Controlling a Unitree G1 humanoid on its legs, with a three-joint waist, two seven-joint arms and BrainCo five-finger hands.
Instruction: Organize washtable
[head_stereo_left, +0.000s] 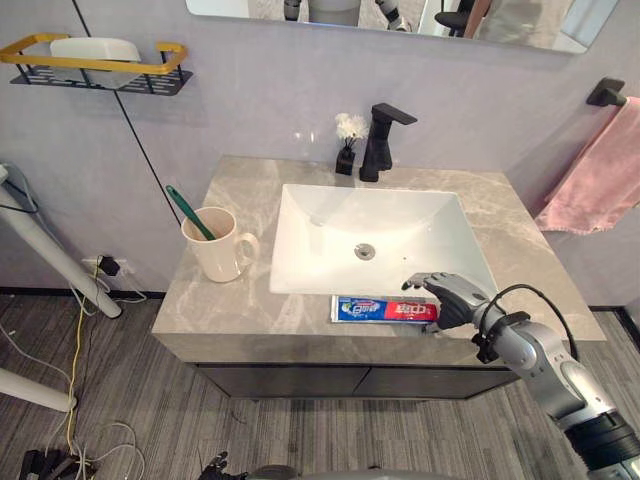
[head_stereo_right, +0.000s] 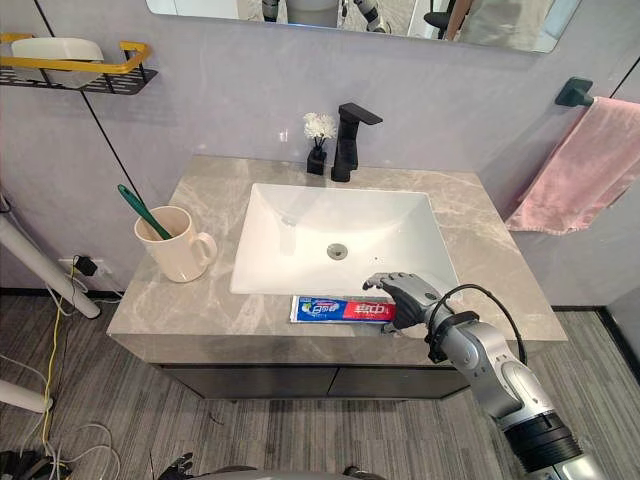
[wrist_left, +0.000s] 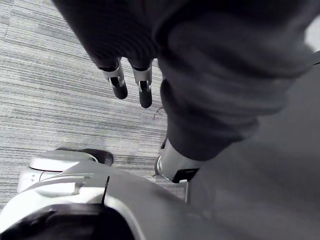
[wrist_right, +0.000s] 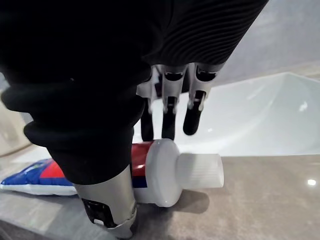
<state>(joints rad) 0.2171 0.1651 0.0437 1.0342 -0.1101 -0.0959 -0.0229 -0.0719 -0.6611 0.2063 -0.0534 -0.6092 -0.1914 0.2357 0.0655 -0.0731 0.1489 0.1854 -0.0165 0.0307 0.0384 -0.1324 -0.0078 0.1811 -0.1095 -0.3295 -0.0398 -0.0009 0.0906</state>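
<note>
Right hand (head_stereo_left: 452, 297) over toothpaste (head_stereo_left: 385, 309) cap end, not clamped.
Toothpaste lies flat on counter (head_stereo_left: 215, 300) front edge, just before sink (head_stereo_left: 370, 220). Right fingers relaxed behind it, thumb in front. Left hand (wrist_left: 119, 84) hangs above floor (wrist_left: 50, 100), fingers straight. Mug (head_stereo_left: 215, 248) with toothbrush (head_stereo_left: 188, 212) on counter's left.

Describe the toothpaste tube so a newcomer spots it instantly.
Find the white sink basin set in the grey marble counter. On the strip along its front edge lies the toothpaste tube, flat, its cap end under the right hand. It is the only blue-and-red item; the cream mug stands left of the basin.
</note>
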